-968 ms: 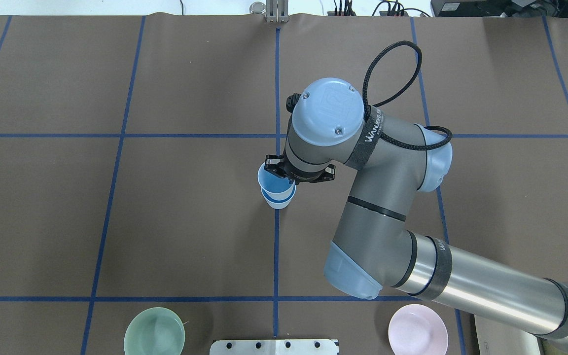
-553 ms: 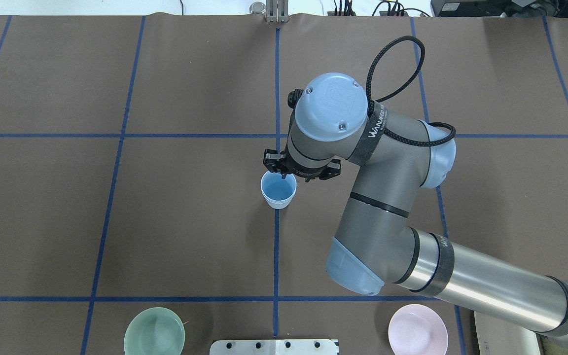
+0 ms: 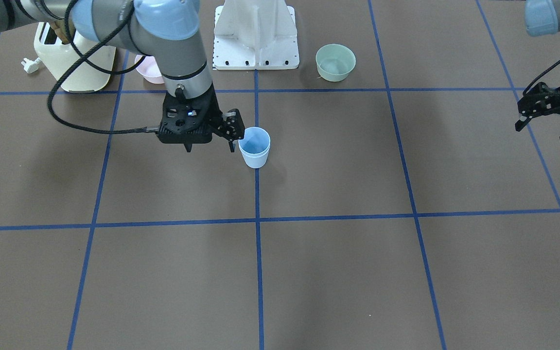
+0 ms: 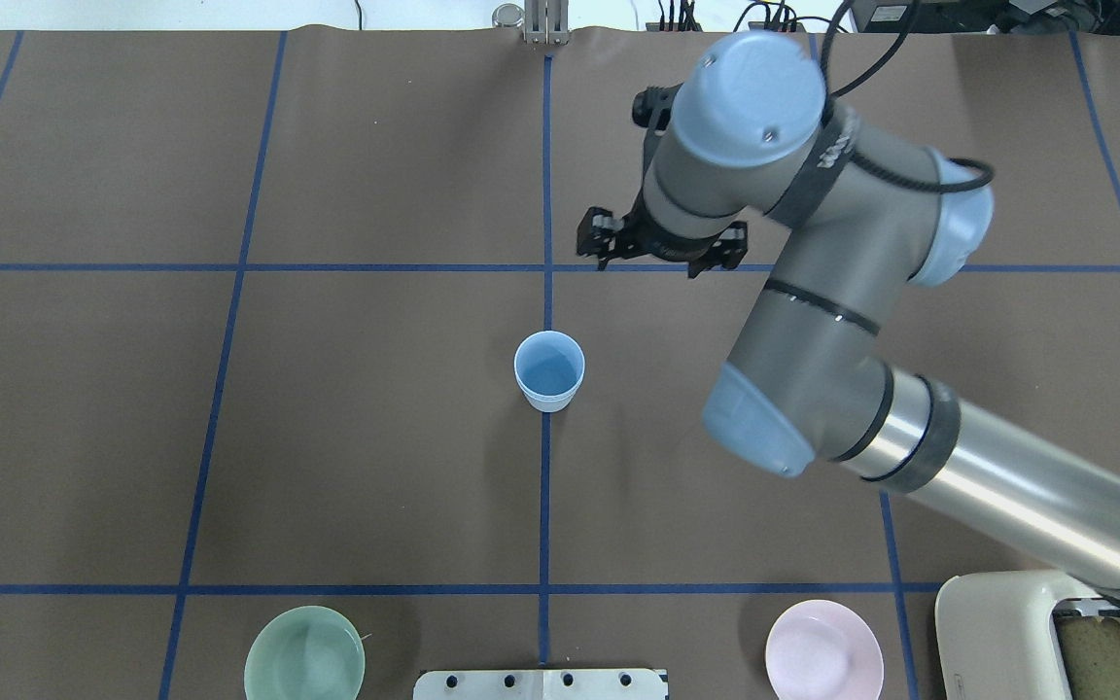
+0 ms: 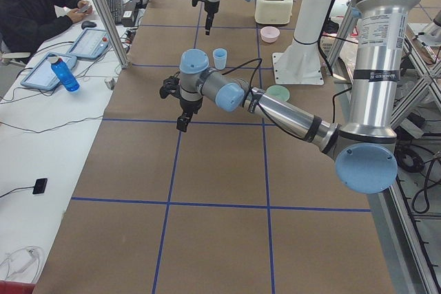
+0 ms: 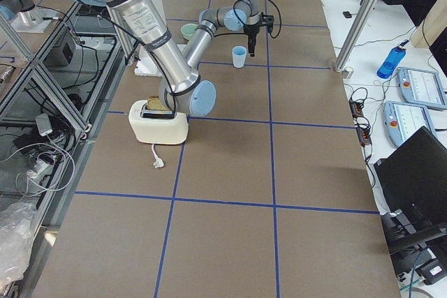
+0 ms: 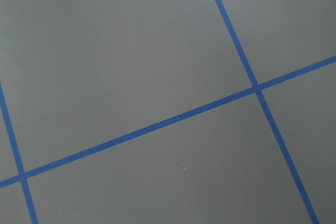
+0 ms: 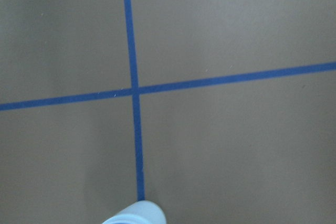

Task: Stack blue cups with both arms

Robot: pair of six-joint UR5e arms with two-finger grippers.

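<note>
A bump can tip our blue cups.
They sit one inside the other on the middle blue line. Our right gripper hangs near, fingers apart and empty. Our left gripper is far off, fingers apart too. We think a low swing may knock the light stack over.

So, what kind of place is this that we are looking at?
Most likely a robotics laboratory. The left arm and right arm reach over a table marked with a blue tape grid, and a person sits beside it at a desk with tablet-like control panels.
</note>
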